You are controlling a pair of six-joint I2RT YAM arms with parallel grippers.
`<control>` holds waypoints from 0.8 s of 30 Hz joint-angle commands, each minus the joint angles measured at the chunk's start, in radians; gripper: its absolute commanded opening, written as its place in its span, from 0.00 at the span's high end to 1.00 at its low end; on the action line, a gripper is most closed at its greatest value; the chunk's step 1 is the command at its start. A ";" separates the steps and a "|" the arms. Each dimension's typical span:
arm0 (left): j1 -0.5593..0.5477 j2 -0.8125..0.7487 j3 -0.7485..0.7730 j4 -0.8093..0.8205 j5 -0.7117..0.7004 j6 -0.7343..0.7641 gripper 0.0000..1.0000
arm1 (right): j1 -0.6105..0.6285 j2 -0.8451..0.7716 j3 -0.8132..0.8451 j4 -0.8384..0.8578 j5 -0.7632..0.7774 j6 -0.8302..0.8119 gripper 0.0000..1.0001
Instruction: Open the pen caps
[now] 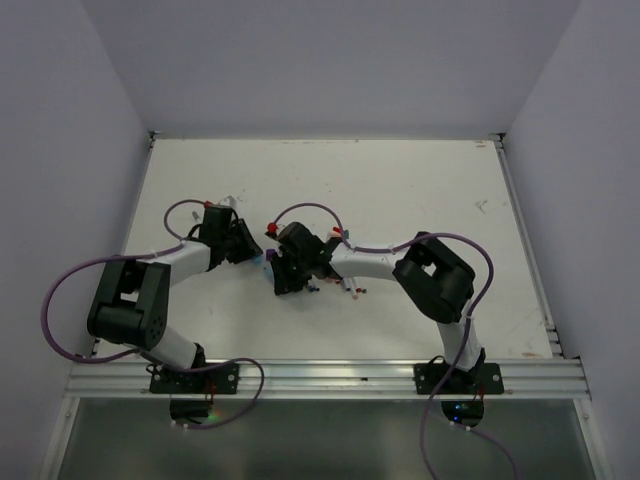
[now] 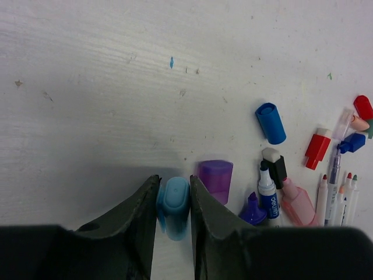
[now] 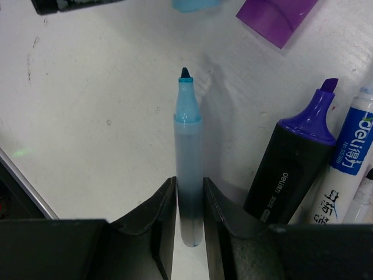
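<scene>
Left gripper (image 2: 173, 184): nearly closed, both dark fingers pressed on the sides of the light blue cap (image 2: 173, 201).
Light blue cap: short, translucent, rounded end pointing away from the wrist; off its pen, its near end blurred and sunk between the fingers.
Purple cap (image 2: 215, 178): squat, translucent, lying on the white table (image 2: 116, 87) just beside the finger on the view's right; contact cannot be judged.
Further out on that side: a blue cap (image 2: 270, 123), thick and cylindrical, then a red cap (image 2: 317, 150) with a white end, both lying loose and apart.
Far right of that view: slim white pens (image 2: 338, 195) and a pink highlighter (image 2: 297, 201), partly cut off by the gripper body and the picture edge.
Right gripper (image 3: 189, 188): narrowed onto the rear of the light blue highlighter (image 3: 187, 146), whose bare dark tip points away from the wrist.
Beside that gripper: a purple highlighter (image 3: 291, 169), black-bodied and uncapped, and a white marker (image 3: 344, 169), both cut off at the bottom.
Overhead view: both grippers close together over the table; the caps are too small to tell apart.
</scene>
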 commanded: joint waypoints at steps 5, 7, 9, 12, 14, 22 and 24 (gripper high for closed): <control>-0.001 0.002 0.005 0.049 -0.052 -0.016 0.57 | 0.005 0.000 0.030 -0.038 0.001 0.007 0.63; -0.001 -0.001 0.007 0.049 -0.052 -0.017 0.49 | 0.005 -0.003 0.030 -0.039 0.001 0.006 0.62; -0.001 -0.009 0.011 0.037 -0.053 -0.020 0.42 | 0.005 -0.008 0.030 -0.036 0.001 0.003 0.62; -0.001 -0.041 0.022 0.018 -0.061 -0.025 0.32 | 0.006 -0.031 0.024 -0.032 0.005 0.001 0.58; -0.001 -0.078 0.045 -0.032 -0.087 -0.027 0.26 | 0.005 -0.048 0.020 -0.030 0.014 0.000 0.53; 0.016 -0.159 0.168 -0.216 -0.288 -0.001 0.05 | 0.006 -0.213 -0.029 -0.026 0.103 -0.046 0.19; 0.046 -0.156 0.195 -0.249 -0.302 0.009 0.03 | 0.005 -0.275 -0.057 -0.026 0.140 -0.069 0.13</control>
